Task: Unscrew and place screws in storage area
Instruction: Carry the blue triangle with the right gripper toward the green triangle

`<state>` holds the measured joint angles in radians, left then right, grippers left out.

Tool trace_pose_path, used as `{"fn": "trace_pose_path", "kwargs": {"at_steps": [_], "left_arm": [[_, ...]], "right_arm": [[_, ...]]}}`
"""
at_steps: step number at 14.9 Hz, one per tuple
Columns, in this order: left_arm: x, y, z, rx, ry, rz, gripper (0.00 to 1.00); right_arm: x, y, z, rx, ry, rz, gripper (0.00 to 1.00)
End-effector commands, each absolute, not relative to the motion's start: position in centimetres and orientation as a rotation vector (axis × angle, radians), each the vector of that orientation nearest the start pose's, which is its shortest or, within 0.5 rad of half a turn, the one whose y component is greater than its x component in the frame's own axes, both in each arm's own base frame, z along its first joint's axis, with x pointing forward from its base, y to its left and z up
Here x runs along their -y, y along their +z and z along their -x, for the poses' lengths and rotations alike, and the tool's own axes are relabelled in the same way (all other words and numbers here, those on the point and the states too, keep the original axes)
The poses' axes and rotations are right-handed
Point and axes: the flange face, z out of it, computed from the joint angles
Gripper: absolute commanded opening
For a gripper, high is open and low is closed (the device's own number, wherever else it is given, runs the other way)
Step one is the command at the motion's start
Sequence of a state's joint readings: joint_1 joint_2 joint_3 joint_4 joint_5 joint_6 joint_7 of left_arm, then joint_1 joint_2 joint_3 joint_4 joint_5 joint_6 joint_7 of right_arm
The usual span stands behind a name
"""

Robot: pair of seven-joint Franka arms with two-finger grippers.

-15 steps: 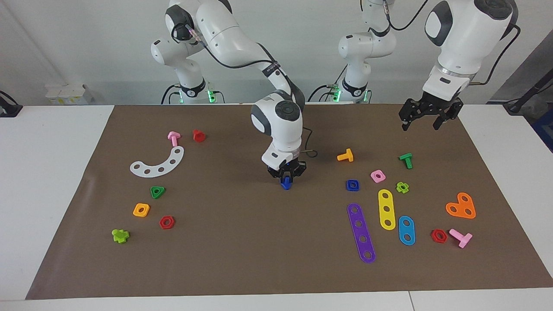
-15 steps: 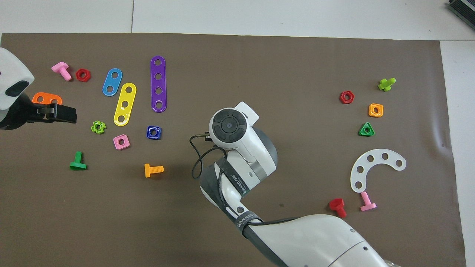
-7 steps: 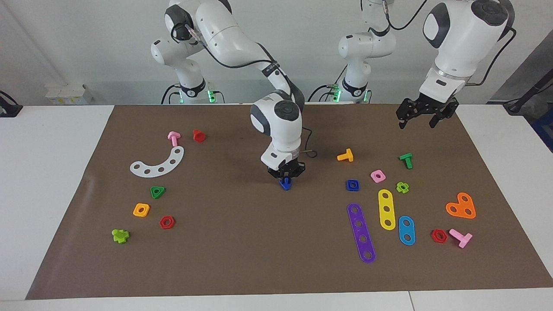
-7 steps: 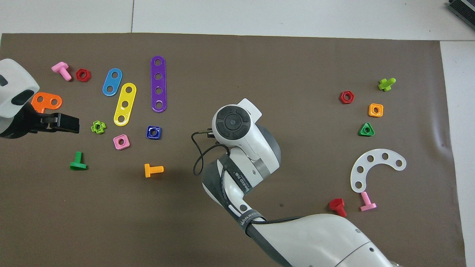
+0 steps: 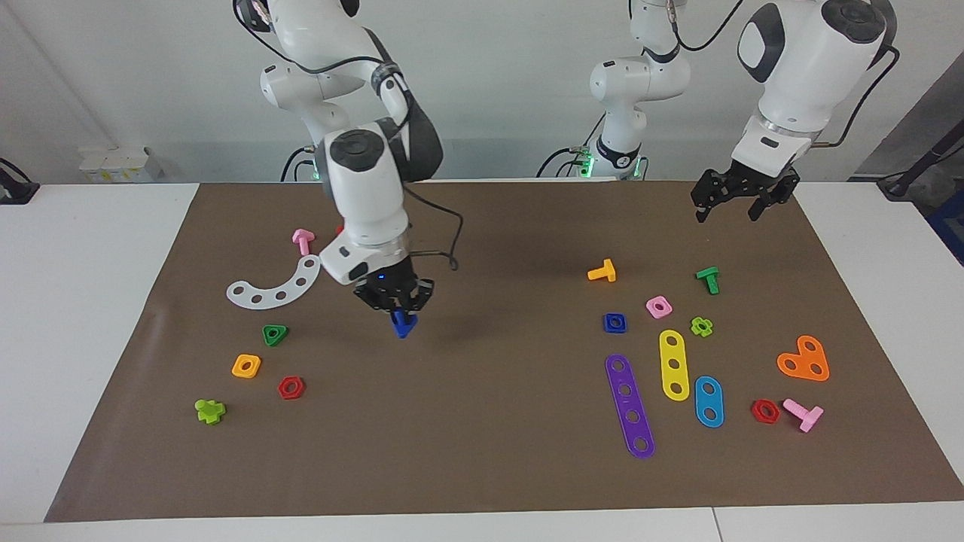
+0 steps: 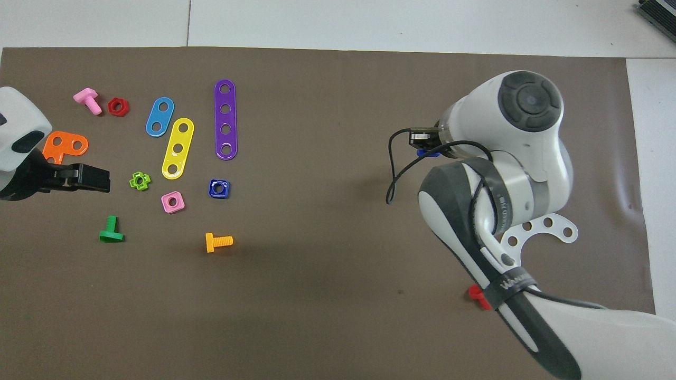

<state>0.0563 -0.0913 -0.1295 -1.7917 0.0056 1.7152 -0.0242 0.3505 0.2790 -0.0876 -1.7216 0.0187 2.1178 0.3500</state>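
Facing view: right gripper [image 5: 399, 312], clamping the screw [image 5: 403, 324], has swung toward its own end; left gripper [image 5: 729, 205] spread.

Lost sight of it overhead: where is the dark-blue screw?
The dark-blue screw hangs in the right gripper, over bare mat toward the right arm's end, beside the white curved plate and green triangular nut.

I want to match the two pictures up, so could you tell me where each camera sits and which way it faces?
Facing view: high across the table, looking at both arms; right gripper holds the blue screw, left gripper hangs open.
Overhead view: above the robots' end, looking down; the arms enter from below.
Shared: blue square nut, half a turn apart.
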Motion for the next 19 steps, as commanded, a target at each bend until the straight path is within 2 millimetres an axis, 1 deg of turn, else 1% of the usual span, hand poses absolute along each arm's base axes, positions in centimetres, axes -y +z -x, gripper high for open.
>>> {"fn": "trace_pose_path", "kwargs": {"at_steps": [1, 3, 4, 5, 6, 8, 9, 10, 11, 12, 13, 14, 15, 17, 19], "left_arm": [[3.3, 58.2, -52.2, -0.033, -0.014, 3.135, 1.0], [3.4, 58.2, -52.2, -0.036, -0.014, 3.135, 1.0], [3.4, 58.1, -52.3, -0.038, -0.011, 3.135, 1.0], [3.4, 58.2, -52.2, -0.036, -0.014, 3.135, 1.0], [3.4, 58.2, -52.2, -0.036, -0.014, 3.135, 1.0], [3.3, 58.2, -52.2, -0.033, -0.014, 3.135, 1.0], [3.3, 58.2, -52.2, -0.033, -0.014, 3.135, 1.0], [3.3, 58.2, -52.2, -0.033, -0.014, 3.135, 1.0], [3.4, 58.1, -52.3, -0.036, -0.011, 3.135, 1.0], [3.4, 58.2, -52.2, -0.036, -0.014, 3.135, 1.0], [3.4, 58.2, -52.2, -0.036, -0.014, 3.135, 1.0], [3.4, 58.2, -52.2, -0.036, -0.014, 3.135, 1.0], [3.3, 58.2, -52.2, -0.033, -0.014, 3.135, 1.0], [3.4, 58.2, -52.2, -0.036, -0.014, 3.135, 1.0], [3.4, 58.2, -52.2, -0.036, -0.014, 3.135, 1.0]], "right_arm": [[-11.8, 40.1, -60.6, -0.086, -0.131, 3.11, 0.0], [-8.2, 37.8, -59.5, -0.029, -0.141, 3.115, 0.0], [-6.4, 36.5, -59.2, -0.034, -0.146, 3.113, 0.0], [-5.4, 35.2, -58.8, -0.032, -0.154, 3.114, 0.0], [-5.0, 34.1, -58.2, -0.024, -0.163, 3.114, 0.0], [-3.8, 32.7, -57.8, -0.014, -0.155, 3.119, 0.0], [-2.7, 32.2, -57.7, 0.008, -0.142, 3.123, 0.0], [-2.0, 31.9, -57.8, 0.005, -0.142, 3.125, 0.02], [-2.1, 31.9, -58.0, -0.002, -0.168, 3.123, 0.42], [-2.3, 31.9, -58.0, -0.014, -0.178, 3.122, 0.91], [-2.3, 32.1, -58.3, -0.021, -0.187, 3.121, 1.0], [-2.6, 33.1, -58.7, -0.016, -0.208, 3.118, 1.0], [-2.8, 34.6, -59.2, -0.019, -0.239, 3.112, 1.0], [-2.9, 38.8, -60.5, -0.134, -0.259, 3.105, 1.0], [-2.4, 43.8, -61.3, -0.239, -0.237, 3.099, 1.0]]}}
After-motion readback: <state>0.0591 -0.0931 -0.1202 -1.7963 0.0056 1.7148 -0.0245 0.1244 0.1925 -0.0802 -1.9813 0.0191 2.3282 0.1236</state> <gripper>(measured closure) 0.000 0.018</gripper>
